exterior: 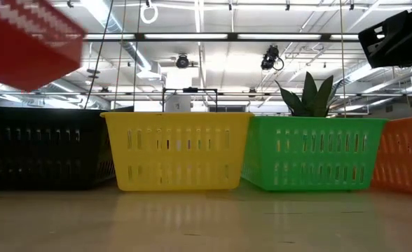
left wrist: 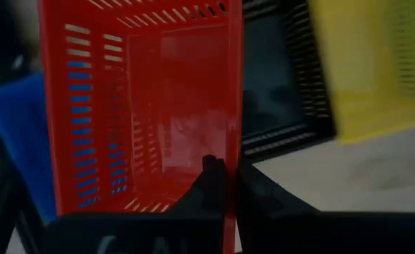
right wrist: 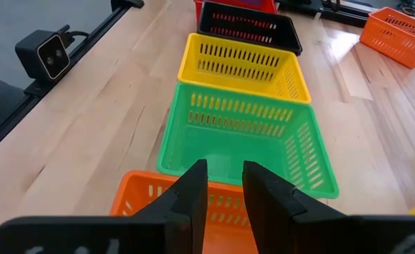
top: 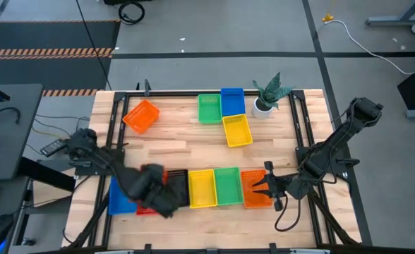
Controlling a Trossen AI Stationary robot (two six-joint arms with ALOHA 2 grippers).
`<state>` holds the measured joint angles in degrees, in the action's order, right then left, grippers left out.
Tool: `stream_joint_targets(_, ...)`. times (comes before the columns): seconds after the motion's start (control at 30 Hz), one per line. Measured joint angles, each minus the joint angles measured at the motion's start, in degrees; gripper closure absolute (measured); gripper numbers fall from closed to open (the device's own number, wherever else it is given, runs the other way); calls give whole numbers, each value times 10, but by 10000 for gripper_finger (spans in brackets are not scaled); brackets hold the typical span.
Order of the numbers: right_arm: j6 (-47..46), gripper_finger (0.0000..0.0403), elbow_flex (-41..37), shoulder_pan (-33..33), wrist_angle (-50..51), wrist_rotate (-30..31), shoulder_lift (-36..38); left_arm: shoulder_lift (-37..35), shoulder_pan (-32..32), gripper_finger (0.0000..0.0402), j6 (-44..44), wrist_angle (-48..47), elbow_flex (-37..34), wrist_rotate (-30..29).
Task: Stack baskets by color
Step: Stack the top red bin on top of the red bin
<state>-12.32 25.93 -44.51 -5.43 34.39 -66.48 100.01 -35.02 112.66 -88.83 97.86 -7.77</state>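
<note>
Pretty clearly a robotics lab or workshop space. Grey concrete floor (top: 214, 28) with hazard-striped tape (top: 49, 51) and loose cables (top: 366, 46) lying about, a wooden table (top: 186, 144) with dark metal rails bolted along its edges, a small camera (right wrist: 46, 55) clamped at the side. The low view shows an open industrial ceiling with strip lights (exterior: 192, 36) and hanging gear.

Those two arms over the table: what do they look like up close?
Both are dark, jointed metal arms. The left arm ends in a bulky black claw with two tapering black fingers. The right arm is slimmer, trails a black cable, and its claw has two flat black fingers.
</note>
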Motion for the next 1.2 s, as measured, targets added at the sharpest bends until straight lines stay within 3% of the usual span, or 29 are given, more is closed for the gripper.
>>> stream_joint_targets(0.27, 0, 307, 0, 0, -1, 0, 0, 2, -35, 379, 127, 27, -61, 3)
stream_joint_targets(0.67, 0, 307, 0, 0, -1, 0, 0, 1, -30, 384, 142, 133, -143, 31)
stream_joint_targets(1.2, -1, 307, 0, 0, -1, 0, 0, 1, -26, 276, 141, 146, -167, 16)
